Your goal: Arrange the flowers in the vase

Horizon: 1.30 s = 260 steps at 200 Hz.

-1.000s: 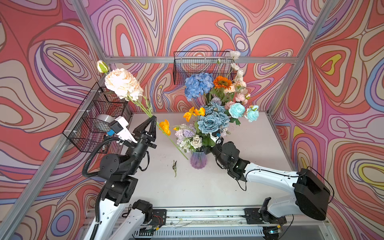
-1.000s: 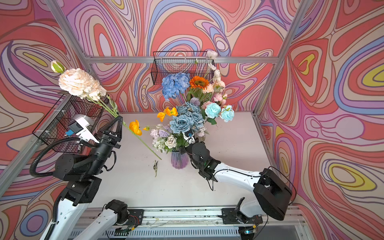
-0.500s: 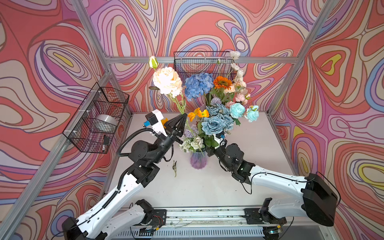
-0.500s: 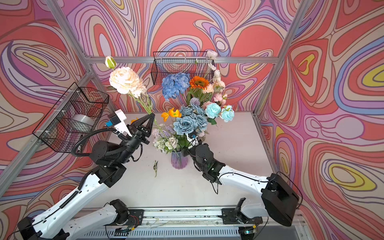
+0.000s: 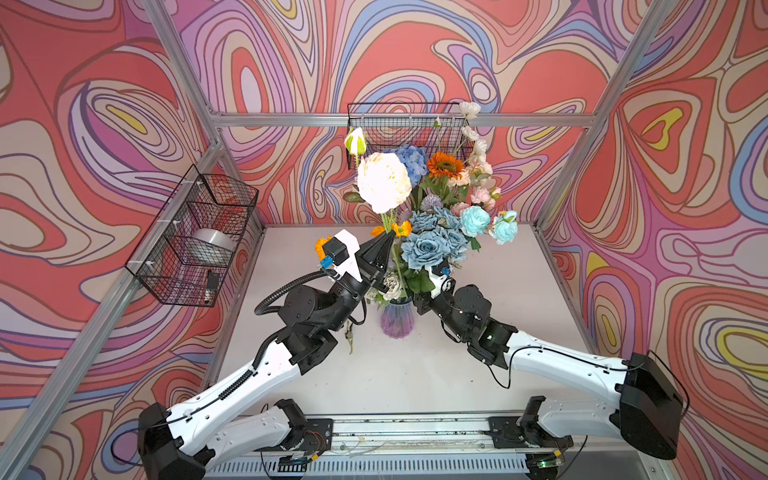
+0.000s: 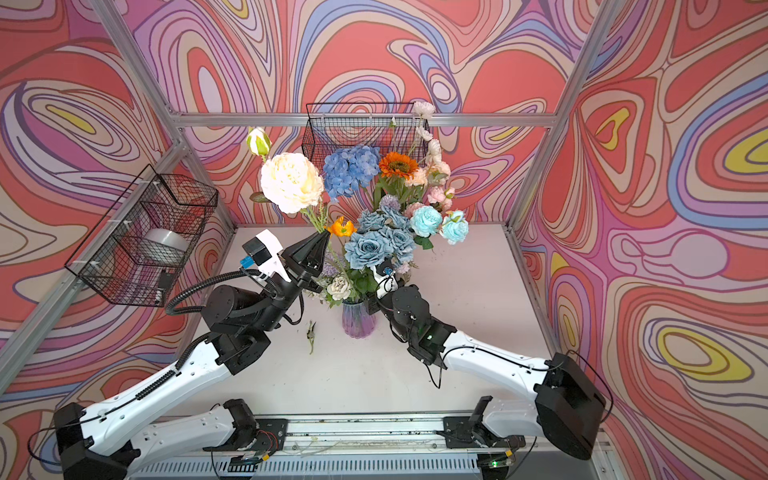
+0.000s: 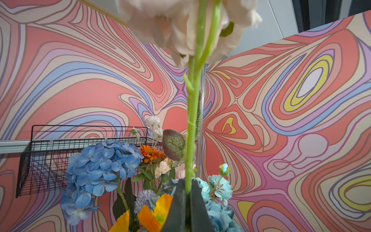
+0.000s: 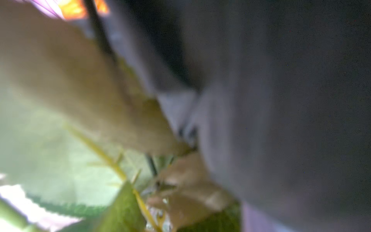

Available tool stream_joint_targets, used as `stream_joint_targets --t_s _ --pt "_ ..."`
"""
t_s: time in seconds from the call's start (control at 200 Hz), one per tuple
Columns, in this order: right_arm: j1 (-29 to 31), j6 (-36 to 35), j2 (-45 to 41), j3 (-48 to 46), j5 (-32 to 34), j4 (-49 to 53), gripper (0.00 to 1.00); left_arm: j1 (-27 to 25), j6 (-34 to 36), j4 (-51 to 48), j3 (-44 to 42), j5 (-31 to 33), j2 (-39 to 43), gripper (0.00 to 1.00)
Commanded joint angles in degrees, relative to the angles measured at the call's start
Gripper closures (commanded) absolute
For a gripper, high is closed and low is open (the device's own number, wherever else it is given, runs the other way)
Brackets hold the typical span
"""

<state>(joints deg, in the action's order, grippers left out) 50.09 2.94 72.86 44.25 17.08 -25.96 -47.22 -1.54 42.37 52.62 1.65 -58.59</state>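
Insertion step: left gripper (image 6: 322,239), clenched on the cream fabric peony (image 6: 291,183) by its green stem, holds it centre-frame. Next it must lower the stem into the ribbed purple glass vase (image 6: 357,320). The right gripper (image 6: 371,300) is buried in the bouquet (image 6: 374,245), so I cannot tell its state.

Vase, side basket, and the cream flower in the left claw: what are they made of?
Vase: ribbed glass or clear plastic, lilac tinted, translucent and glossy.
Side basket: black coated metal wire, by its thin rigid grid.
Cream flower: artificial, probably fabric petals, matte with frayed edges. Its stem looks like moulded plastic, with a waxy sheen and nubs, and is pinched in the shut left claw.
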Motion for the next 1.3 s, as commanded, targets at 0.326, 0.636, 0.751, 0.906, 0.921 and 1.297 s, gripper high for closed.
stream_joint_targets --t_s 0.326,0.636,0.751,0.906,0.921,1.297 --pt "0.23 0.58 0.76 0.14 -0.90 -2.20 0.52 -0.40 4.60 -0.04 -4.68 2.79 -0.34 1.00" --pt "0.28 0.05 2.01 0.14 -0.46 -2.42 0.52 -1.50 5.76 1.66 -10.34 3.23 -3.23 1.00" --pt "0.27 -0.13 2.04 0.22 0.14 -2.06 0.52 -2.71 7.40 2.29 -12.45 5.52 -5.71 1.00" --pt "0.27 -0.22 2.09 0.42 0.65 -1.04 0.52 -4.10 9.03 1.81 -14.10 8.91 -8.33 1.00" --pt "0.23 -0.17 2.06 0.40 0.64 -1.03 0.52 -4.23 8.98 1.76 -14.20 8.93 -8.51 1.00" --pt "0.28 -0.03 0.72 0.41 0.76 2.04 0.51 -6.12 5.62 0.93 -16.23 11.75 -9.35 1.00"
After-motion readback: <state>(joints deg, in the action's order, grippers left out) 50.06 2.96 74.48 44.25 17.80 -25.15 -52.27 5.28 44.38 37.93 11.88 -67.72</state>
